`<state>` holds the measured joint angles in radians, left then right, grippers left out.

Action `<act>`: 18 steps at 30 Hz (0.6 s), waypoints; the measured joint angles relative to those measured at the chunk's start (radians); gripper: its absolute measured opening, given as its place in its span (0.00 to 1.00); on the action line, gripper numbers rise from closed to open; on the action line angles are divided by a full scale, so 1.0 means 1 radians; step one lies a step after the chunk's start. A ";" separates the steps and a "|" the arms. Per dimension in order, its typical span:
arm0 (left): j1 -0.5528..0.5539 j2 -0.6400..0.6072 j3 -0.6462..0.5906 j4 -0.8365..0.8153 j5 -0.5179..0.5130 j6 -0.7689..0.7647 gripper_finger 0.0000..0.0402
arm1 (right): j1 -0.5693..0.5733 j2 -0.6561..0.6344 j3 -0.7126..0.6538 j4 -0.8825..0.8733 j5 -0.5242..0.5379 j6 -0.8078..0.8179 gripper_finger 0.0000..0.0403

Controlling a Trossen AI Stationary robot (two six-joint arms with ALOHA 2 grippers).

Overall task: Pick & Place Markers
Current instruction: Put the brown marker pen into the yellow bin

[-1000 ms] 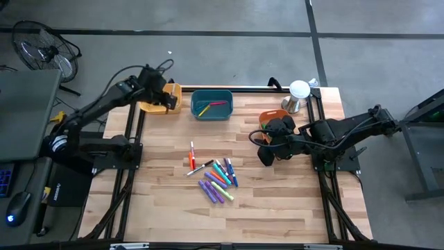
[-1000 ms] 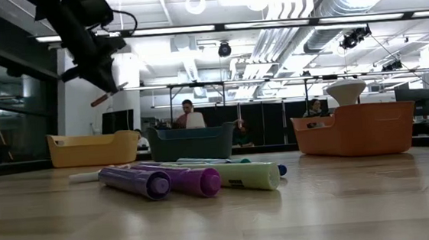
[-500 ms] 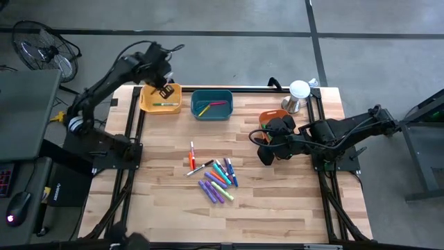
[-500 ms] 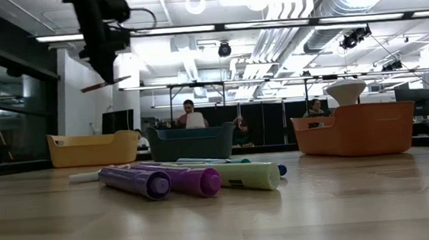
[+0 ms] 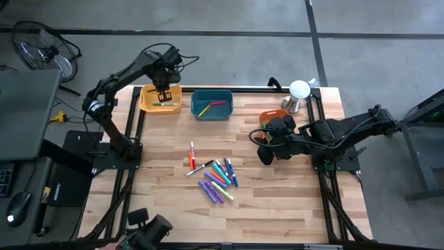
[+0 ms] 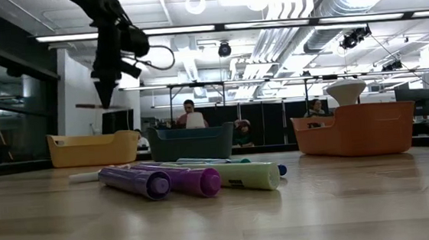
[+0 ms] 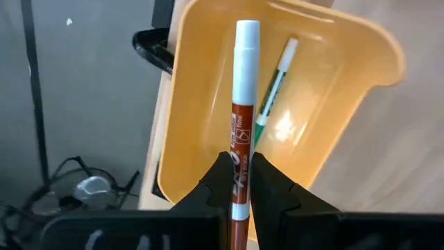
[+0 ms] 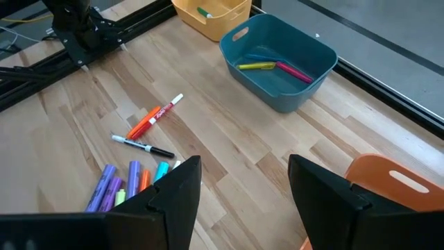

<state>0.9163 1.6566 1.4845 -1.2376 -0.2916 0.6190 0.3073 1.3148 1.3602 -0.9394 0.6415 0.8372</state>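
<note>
Table [image 5: 277,201] of pale, smooth-planked wood; yellow bin [image 7: 333,83] and teal bin [image 8: 305,52] of glossy plastic.

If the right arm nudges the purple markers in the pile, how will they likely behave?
The purple markers look like round barrels lying flat on the table, so they would probably roll. They seem stiff, light plastic. They touch a pale green marker, which may shift too.

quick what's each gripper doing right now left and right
Left gripper: shut on a brown marker, above the yellow bin.
Right gripper: open, empty, over the table.
</note>
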 joint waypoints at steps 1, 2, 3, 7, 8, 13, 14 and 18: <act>0.000 0.011 0.000 0.008 -0.006 0.018 0.05 | 0.000 0.000 0.000 0.000 0.000 0.000 0.51; 0.000 0.021 0.000 0.016 -0.011 0.037 0.05 | 0.000 0.000 0.000 0.000 0.000 0.000 0.51; 0.000 0.031 0.000 0.021 -0.015 0.060 0.05 | 0.000 0.000 0.000 0.000 0.000 0.000 0.51; 0.000 0.080 -0.001 0.019 -0.004 0.135 0.05 | 0.000 0.000 0.000 0.000 0.000 0.000 0.51; 0.001 0.091 -0.001 0.017 0.001 0.138 0.05 | 0.000 0.000 0.000 0.000 0.000 0.000 0.51; 0.022 0.140 -0.002 0.020 0.032 0.144 0.05 | 0.000 0.000 0.000 0.000 0.001 0.007 0.51; 0.023 0.148 -0.002 0.018 0.032 0.144 0.05 | 0.000 0.000 0.000 0.000 0.003 0.015 0.51; 0.054 0.162 -0.029 0.029 0.023 0.167 0.05 | 0.000 0.000 0.000 0.000 0.006 0.023 0.51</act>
<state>0.9707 1.8184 1.4551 -1.2084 -0.2682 0.7861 0.3073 1.3148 1.3602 -0.9390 0.6472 0.8598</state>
